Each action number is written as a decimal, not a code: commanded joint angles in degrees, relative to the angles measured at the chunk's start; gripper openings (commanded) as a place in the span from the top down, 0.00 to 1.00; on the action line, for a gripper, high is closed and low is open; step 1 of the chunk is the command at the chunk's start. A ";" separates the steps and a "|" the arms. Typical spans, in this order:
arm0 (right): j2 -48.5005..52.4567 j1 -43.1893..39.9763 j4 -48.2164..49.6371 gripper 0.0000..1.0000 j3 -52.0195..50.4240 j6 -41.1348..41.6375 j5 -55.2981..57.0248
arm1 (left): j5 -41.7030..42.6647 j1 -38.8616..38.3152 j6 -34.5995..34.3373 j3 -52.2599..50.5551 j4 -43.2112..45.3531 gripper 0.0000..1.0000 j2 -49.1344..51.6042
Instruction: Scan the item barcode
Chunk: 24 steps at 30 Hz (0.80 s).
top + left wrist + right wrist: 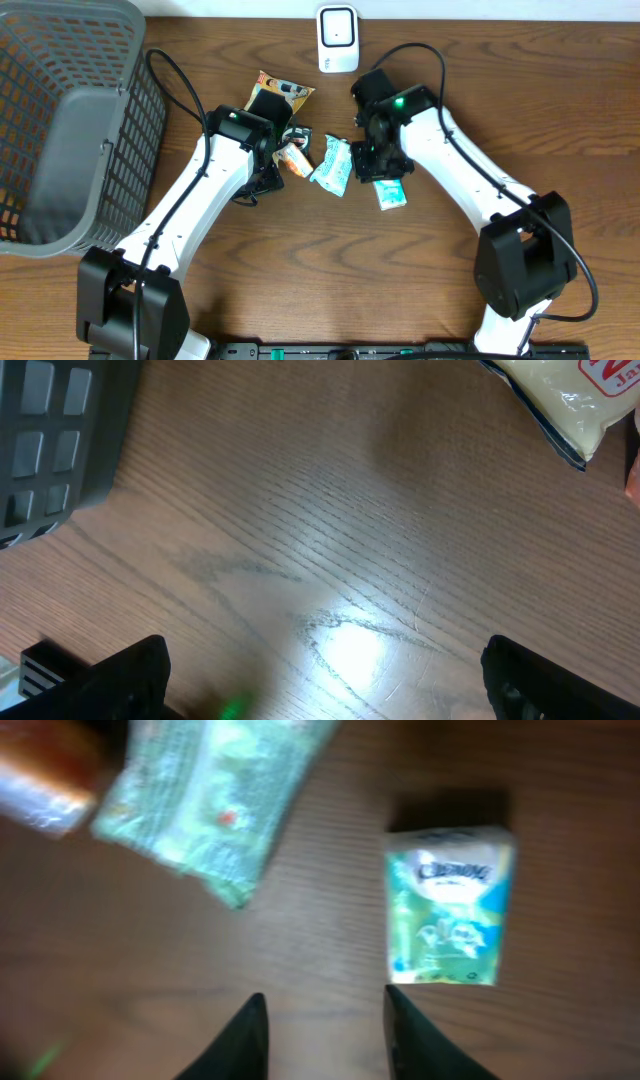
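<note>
Grey basket (140,110) mesh is seen at the far left. Next to it, the left gripper (320,685) is held wide over bare wood, with nothing in it. The green pouch (332,165) and the tissue pack (450,905) are found flat on the table, neither lifted. The right gripper (325,1040) is narrowed on nothing, just beside the tissue pack. No barcode has been presented yet, so pick-up and scanning are judged undone. The white scanner (338,38) is shown only overhead.

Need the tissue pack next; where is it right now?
Overhead, the tissue pack lies right of centre, just right of the green packet, close by the right tool.
</note>
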 commanded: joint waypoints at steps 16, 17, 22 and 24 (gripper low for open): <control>-1.33 4.13 4.98 0.50 -7.58 5.14 13.14 | -0.94 0.17 -0.50 -0.33 -0.37 0.02 -0.31; -1.33 4.13 5.27 0.50 -7.72 4.79 13.11 | -0.94 0.17 -0.52 -0.33 -0.37 0.02 -0.31; -1.33 4.55 9.33 0.51 -10.29 4.79 15.08 | -0.94 0.17 -0.52 -0.33 -0.39 0.02 -0.31; -1.29 4.85 11.72 0.51 -12.72 4.79 16.87 | -0.94 0.17 -0.50 -0.33 -0.37 0.02 -0.31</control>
